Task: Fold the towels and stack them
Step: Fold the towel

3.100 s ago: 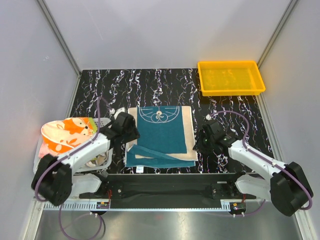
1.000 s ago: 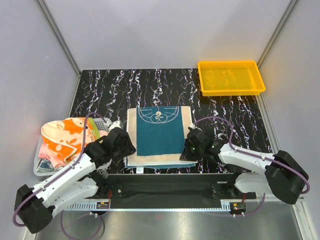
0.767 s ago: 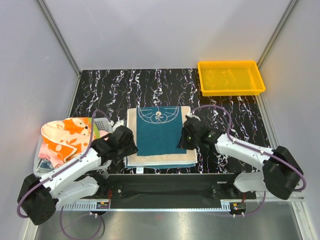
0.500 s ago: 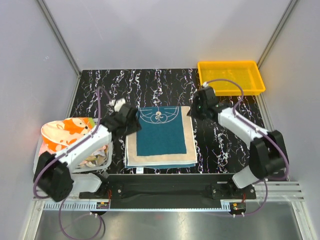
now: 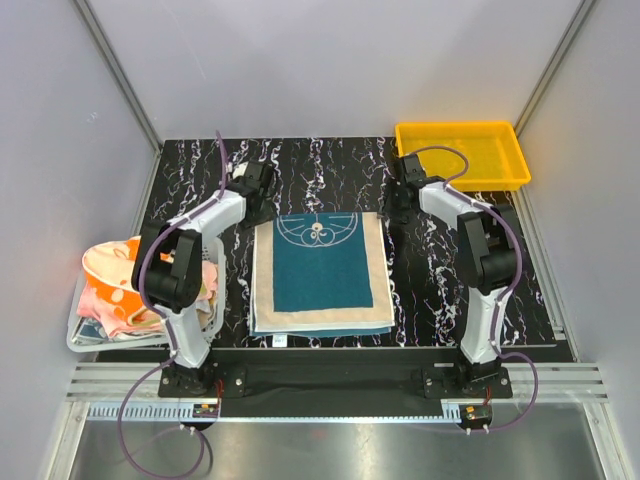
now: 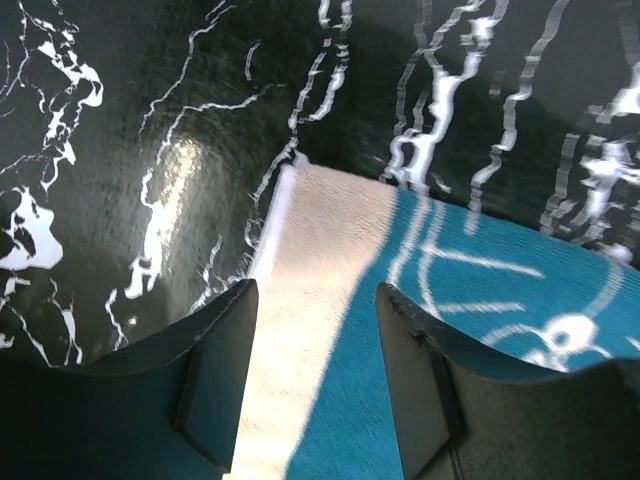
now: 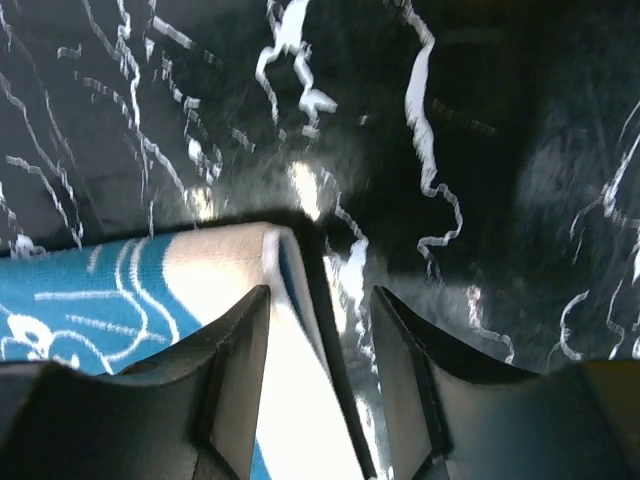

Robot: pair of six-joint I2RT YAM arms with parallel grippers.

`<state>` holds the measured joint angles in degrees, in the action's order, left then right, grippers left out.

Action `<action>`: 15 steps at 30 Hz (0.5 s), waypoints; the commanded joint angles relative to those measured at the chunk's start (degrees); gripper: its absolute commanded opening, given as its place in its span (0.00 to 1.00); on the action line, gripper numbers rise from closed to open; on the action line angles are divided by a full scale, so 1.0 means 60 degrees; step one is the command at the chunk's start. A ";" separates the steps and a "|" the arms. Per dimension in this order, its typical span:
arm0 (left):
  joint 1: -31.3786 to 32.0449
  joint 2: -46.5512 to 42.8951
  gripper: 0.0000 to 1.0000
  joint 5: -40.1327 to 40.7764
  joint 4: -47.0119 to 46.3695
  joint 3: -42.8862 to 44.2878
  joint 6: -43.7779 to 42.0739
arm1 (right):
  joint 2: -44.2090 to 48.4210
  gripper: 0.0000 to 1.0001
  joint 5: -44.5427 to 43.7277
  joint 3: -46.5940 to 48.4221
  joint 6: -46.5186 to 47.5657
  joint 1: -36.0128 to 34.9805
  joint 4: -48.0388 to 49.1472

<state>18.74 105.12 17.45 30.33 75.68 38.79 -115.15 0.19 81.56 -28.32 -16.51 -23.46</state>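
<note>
A teal towel with a cream border (image 5: 318, 270) lies folded flat in the middle of the black marbled table. Both arms are stretched out to its far corners. My left gripper (image 5: 262, 196) stands open over the far left corner; in the left wrist view the cream border (image 6: 325, 260) runs between the spread fingers (image 6: 215, 385) of that gripper (image 6: 315, 375). My right gripper (image 5: 400, 205) stands open at the far right corner, where the folded edge (image 7: 275, 265) lies in its gap (image 7: 320, 370). Neither holds anything. An orange-and-cream towel (image 5: 112, 268) and a pink one (image 5: 95, 300) sit heaped at the left.
The heaped towels rest in a white mesh basket (image 5: 90, 343) at the table's left edge. A yellow plastic tray (image 5: 460, 155) stands at the far right corner. Grey walls close in the table on three sides.
Both arms swung from the towel's sides out to its far corners. The towel now lies flat in a doubled layer. Both grippers have opened wider.
</note>
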 commanded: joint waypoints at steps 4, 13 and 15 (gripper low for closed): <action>-0.0457 0.0921 0.56 -0.0345 -0.0162 0.1155 -0.0502 | -0.0567 0.52 0.0642 0.1157 0.0090 0.0277 0.0205; -0.0633 0.1158 0.54 -0.0506 -0.0014 0.1318 -0.0546 | -0.0453 0.48 0.0731 0.1202 0.0105 0.0277 0.0190; -0.0634 0.0879 0.60 -0.0638 -0.0235 0.1172 -0.0576 | -0.0291 0.48 0.0556 0.1085 0.0178 0.0277 0.0146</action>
<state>15.20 113.62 15.20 31.40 82.98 36.36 -119.90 4.12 88.49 -28.25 -14.70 -23.40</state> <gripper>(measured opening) 0.576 0.480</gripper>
